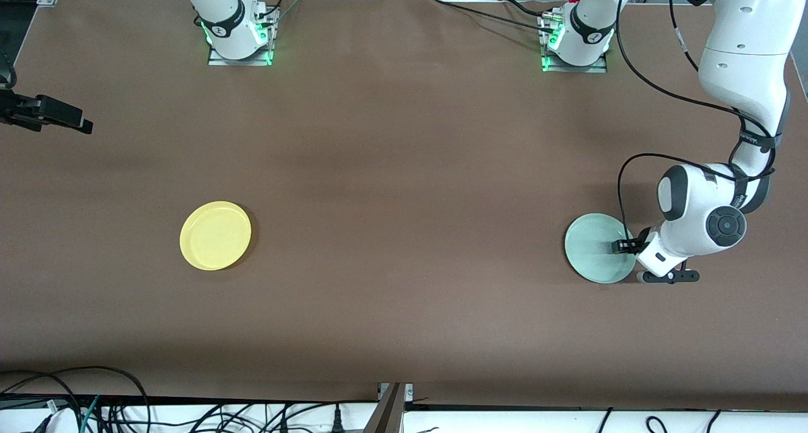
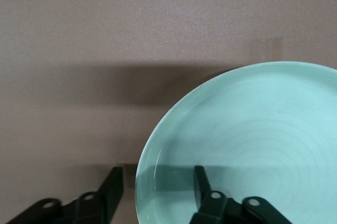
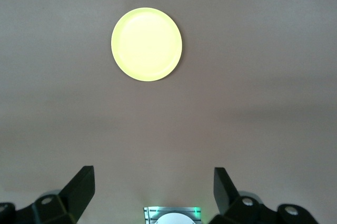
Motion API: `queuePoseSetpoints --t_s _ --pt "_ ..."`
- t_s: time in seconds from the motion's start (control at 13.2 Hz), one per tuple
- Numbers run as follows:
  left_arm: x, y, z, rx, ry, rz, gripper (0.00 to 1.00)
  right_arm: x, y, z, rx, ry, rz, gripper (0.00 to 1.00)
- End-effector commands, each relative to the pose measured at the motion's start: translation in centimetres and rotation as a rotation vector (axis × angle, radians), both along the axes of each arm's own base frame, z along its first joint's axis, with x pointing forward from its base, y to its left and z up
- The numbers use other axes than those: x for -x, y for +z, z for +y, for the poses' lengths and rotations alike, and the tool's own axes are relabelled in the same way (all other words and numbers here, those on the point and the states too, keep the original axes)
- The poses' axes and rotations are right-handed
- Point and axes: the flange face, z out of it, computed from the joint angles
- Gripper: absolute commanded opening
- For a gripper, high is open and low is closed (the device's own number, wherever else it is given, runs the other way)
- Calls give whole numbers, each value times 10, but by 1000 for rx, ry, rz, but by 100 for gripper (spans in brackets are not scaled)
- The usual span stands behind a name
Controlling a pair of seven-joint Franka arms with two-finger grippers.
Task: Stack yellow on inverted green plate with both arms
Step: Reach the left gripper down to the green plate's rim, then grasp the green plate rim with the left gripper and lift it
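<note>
The green plate (image 1: 596, 247) lies rim-up on the worktop (image 1: 404, 187) toward the left arm's end, its edge partly hidden by the left pincer (image 2: 158, 187), spread astride the rim. The yellow plate (image 1: 215, 235) lies well apart toward the right arm's end; the right pincer (image 3: 152, 187) waits spread, above the worktop.

- No word, number or brand can be read anywhere in the three views.
- The left arm's forearm (image 1: 754, 141) carries a small dark line of lettering, too small to make out.
- Each arm's base (image 1: 235, 24) bears a small round light mark on its black band, not legible.
</note>
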Motion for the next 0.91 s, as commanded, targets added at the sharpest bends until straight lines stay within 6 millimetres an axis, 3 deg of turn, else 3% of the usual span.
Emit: queuePoseSetpoints --t_s 0.0,0.38,0.68,0.84 --pt "8 13 1 20 -31 -2 26 0 3 -2 -20 -11 -7 100" --pt "7 20 -2 21 -36 11 0 0 2 -2 -19 -10 -5 100" --pt "6 25 -9 28 -45 15 0 0 2 -4 -10 -8 -4 100" --pt "2 47 -15 22 -50 -3 0 -1 1 -4 -8 -8 -3 100"
